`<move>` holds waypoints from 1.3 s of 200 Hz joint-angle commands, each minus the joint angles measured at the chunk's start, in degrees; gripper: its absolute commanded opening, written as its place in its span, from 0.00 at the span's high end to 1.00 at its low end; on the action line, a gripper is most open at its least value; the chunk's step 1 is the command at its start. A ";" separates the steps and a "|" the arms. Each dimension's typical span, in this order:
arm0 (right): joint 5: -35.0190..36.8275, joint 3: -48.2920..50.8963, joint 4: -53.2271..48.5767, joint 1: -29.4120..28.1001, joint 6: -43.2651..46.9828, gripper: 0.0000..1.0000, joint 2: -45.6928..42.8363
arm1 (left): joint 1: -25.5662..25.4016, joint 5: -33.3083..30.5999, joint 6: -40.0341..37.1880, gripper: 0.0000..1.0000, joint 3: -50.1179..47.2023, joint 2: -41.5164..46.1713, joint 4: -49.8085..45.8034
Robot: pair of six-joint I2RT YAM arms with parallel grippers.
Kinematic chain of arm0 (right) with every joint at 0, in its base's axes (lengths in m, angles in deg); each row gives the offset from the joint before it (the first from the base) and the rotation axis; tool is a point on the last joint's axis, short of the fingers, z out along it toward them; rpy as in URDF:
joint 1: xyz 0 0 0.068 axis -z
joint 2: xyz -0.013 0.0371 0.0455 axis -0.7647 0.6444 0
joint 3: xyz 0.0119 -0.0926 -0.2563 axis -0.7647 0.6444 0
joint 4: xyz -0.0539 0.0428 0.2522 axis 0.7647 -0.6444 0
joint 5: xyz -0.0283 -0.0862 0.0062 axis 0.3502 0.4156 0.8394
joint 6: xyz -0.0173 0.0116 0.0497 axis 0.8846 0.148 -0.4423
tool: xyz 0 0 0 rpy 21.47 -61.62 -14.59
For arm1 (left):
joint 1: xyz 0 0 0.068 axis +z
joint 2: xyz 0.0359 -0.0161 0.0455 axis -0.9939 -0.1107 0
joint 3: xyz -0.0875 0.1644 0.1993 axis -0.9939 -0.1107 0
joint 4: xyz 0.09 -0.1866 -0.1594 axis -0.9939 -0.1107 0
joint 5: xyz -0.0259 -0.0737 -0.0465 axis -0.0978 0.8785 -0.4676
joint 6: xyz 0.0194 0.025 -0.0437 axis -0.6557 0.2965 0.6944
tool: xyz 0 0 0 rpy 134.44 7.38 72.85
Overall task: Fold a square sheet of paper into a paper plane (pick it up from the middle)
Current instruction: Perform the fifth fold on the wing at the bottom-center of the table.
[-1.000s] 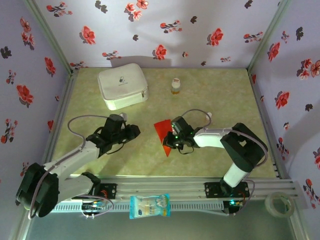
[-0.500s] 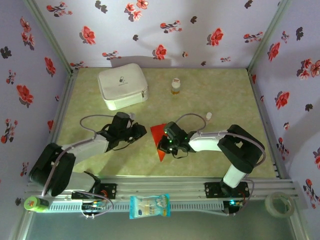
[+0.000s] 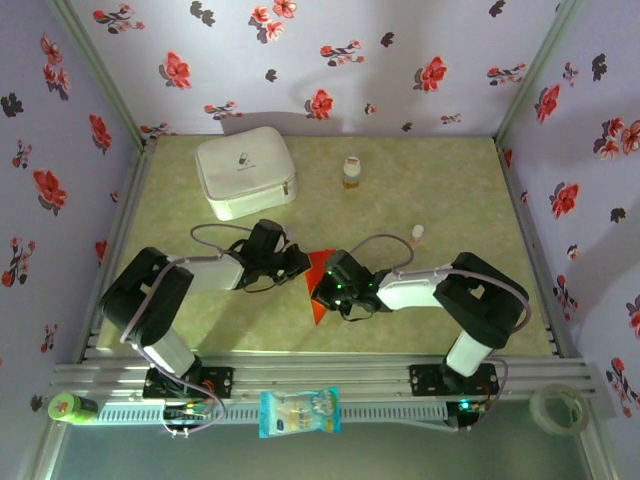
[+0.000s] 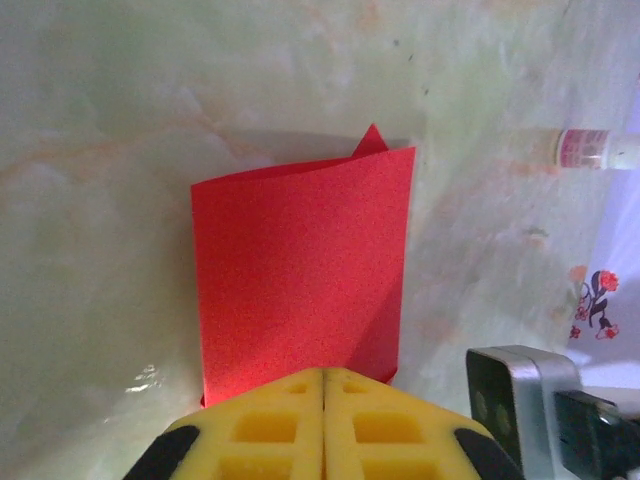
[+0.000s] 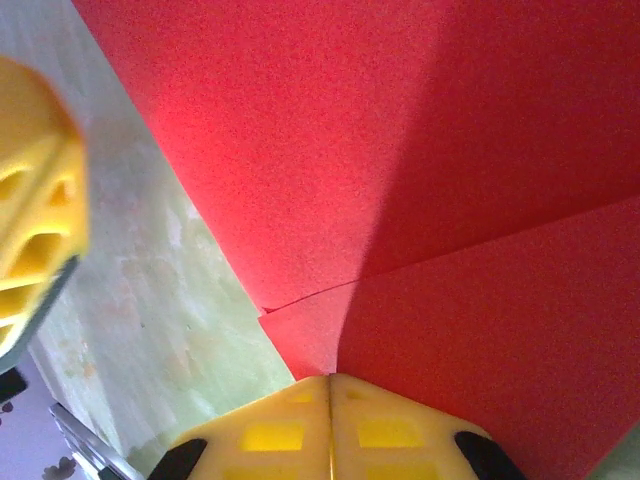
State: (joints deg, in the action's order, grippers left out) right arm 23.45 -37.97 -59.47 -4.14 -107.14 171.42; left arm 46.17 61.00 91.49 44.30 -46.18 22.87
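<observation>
Left wrist view: the left gripper (image 4: 324,372) is shut close to the folded red paper (image 4: 300,265) (its near edge); the right gripper (image 5: 331,378) clamps it.

White zip case (image 3: 246,172), small bottle (image 3: 350,172) block far side; table (image 3: 460,175) far-right open.
</observation>
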 commanded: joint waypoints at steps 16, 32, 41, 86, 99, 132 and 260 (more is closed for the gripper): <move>1.57 2.01 1.72 -0.58 -2.02 0.93 0.31 | -1.15 1.43 0.02 0.93 1.23 -4.40 1.06; 1.09 2.55 4.63 -0.63 -1.60 0.92 -0.02 | -1.16 0.85 -0.75 0.93 0.80 -5.71 -0.64; 1.41 2.65 5.19 -0.63 -1.03 0.91 -0.51 | -1.19 0.38 -0.89 0.94 0.02 -6.02 -0.96; 5.70 3.30 2.95 -0.18 3.05 0.79 -7.49 | -1.18 -0.38 -1.67 0.95 -3.31 -5.90 -0.80; 8.39 2.91 -2.01 0.70 4.83 0.75 -9.76 | -1.16 -0.40 -1.91 0.95 -3.90 -5.62 -0.24; 9.07 4.63 -8.16 5.57 7.02 0.71 -14.44 | -1.17 0.41 -3.77 0.95 -4.16 -4.41 -0.19; -1.24 9.17 -3.37 13.15 7.48 0.65 -16.18 | -1.31 6.84 -6.74 0.95 -5.27 -2.98 2.81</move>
State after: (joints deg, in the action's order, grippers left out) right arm 26.75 -28.22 -66.32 8.67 -100.80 152.93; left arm 45.27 65.89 86.62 40.19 -49.04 27.44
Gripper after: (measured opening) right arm 0.359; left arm 0.054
